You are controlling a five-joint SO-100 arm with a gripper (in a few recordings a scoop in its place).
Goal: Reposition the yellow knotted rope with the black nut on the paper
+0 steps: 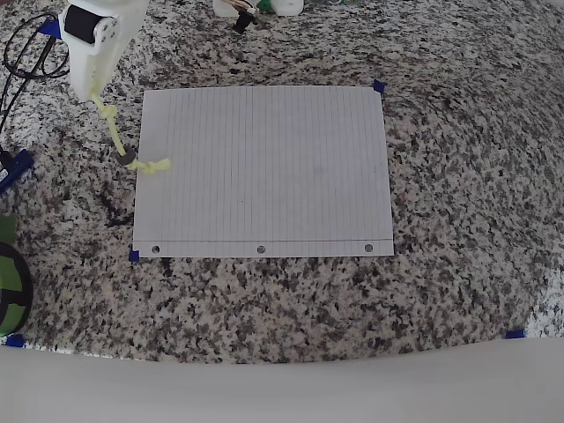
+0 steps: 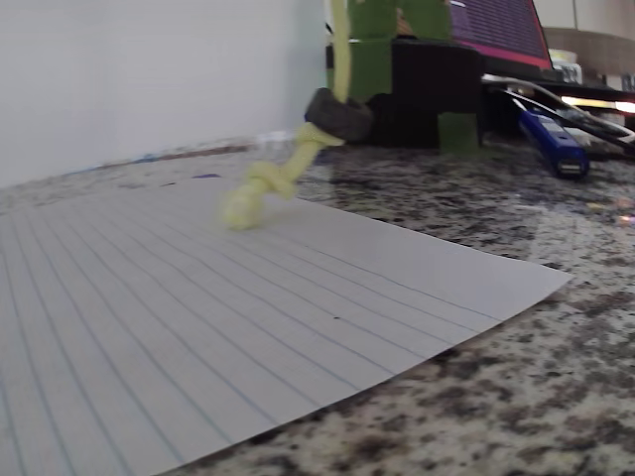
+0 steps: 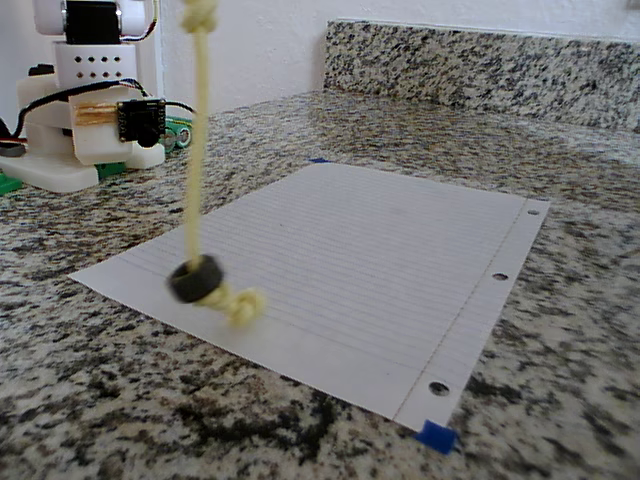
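The yellow knotted rope (image 1: pixel 113 132) hangs down from my white gripper (image 1: pixel 94 95) at the paper's upper left in the overhead view, and the gripper is shut on its top end. The black nut (image 1: pixel 129 160) sits low on the cord, just above the bottom knot (image 1: pixel 155 166). That knot swings at the left edge of the paper (image 1: pixel 264 167). In the fixed view the rope (image 3: pixel 197 150) hangs straight, with the nut (image 3: pixel 195 279) and knot (image 3: pixel 243 305) just over the paper (image 3: pixel 380 250). The wrist view shows the nut (image 2: pixel 337 114) above the sheet (image 2: pixel 198 317).
The granite counter (image 1: pixel 458 176) surrounds the sheet, with blue tape bits (image 1: pixel 379 86) at its corners. Black cables (image 1: pixel 31 53) and a green object (image 1: pixel 9 273) lie at the left. The arm's white base (image 3: pixel 85 110) stands at the back left, before a white wall (image 3: pixel 480 60).
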